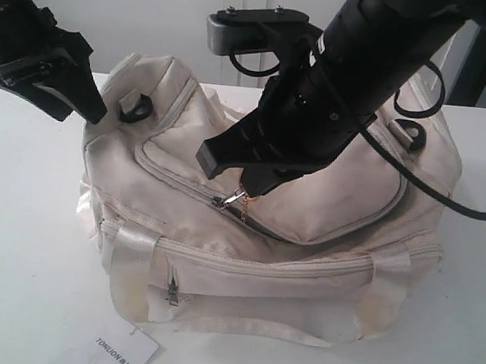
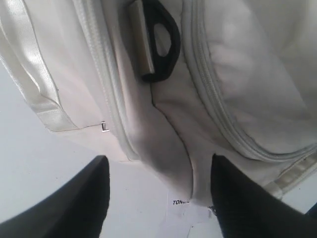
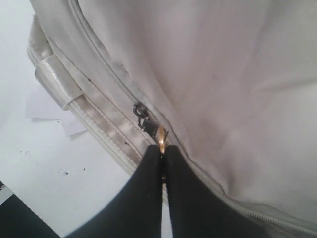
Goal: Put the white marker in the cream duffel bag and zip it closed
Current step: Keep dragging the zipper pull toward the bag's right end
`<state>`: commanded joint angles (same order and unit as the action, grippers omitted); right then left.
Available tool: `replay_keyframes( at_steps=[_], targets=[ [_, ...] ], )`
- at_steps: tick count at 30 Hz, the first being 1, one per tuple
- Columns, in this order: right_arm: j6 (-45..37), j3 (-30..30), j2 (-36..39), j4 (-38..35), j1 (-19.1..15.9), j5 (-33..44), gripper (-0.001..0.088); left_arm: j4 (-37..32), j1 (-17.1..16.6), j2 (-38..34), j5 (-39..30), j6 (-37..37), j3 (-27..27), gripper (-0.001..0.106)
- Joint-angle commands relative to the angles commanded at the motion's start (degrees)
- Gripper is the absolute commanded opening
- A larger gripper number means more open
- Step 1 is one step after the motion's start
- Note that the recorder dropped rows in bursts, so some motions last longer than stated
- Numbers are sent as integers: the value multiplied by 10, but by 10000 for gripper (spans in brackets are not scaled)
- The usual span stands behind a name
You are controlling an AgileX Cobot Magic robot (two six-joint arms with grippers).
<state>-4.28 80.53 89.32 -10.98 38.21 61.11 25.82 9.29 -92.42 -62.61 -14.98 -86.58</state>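
The right wrist view shows what the exterior view only hints at: the right hand (image 3: 162, 157) is clenched, its two dark fingers pressed together on the gold ring pull (image 3: 161, 134) of the cream duffel bag (image 1: 337, 201). The small dark slider sits just beyond the fingertips on the zip line. From the exterior view the same hand comes down over the middle of the bag's top, with the pull hanging just under it.

The left wrist view shows the left hand (image 2: 158, 171) released, its fingers spread wide with nothing between them. Ahead of them lie the bag's end panel and a black ring (image 2: 161, 42). In the exterior view this hand sits at the bag's left end, just beside that ring; whether it touches the fabric cannot be told.

The bag lies on a white surface (image 1: 20, 237), its front zip pocket (image 1: 173, 292) and shiny strap handle (image 1: 131, 253) facing the camera. A white paper tag (image 1: 125, 352) lies on the surface near the bag's front. A black cable (image 1: 450, 199) trails over the bag's right end, and a pale wall (image 1: 156, 16) stands behind.
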Motion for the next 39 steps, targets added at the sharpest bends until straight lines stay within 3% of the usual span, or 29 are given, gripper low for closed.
replay_keyframes(
  at_steps=[8, 15, 18, 25, 34, 39],
  targets=[
    [0, 0, 0, 0, 0, 0, 0, 35, 0, 16, 65, -4, 85, 632],
    [0, 0, 0, 0, 0, 0, 0, 99, 0, 16, 111, -53, 135, 620],
    [0, 0, 0, 0, 0, 0, 0, 99, 0, 16, 122, -64, 147, 505],
    [0, 0, 0, 0, 0, 0, 0, 97, 0, 16, 125, -107, 153, 1],
    [0, 0, 0, 0, 0, 2, 0, 94, 0, 16, 125, -109, 153, 0],
    [0, 0, 0, 1, 0, 43, 0, 66, 0, 16, 127, -109, 153, 0]
  ],
)
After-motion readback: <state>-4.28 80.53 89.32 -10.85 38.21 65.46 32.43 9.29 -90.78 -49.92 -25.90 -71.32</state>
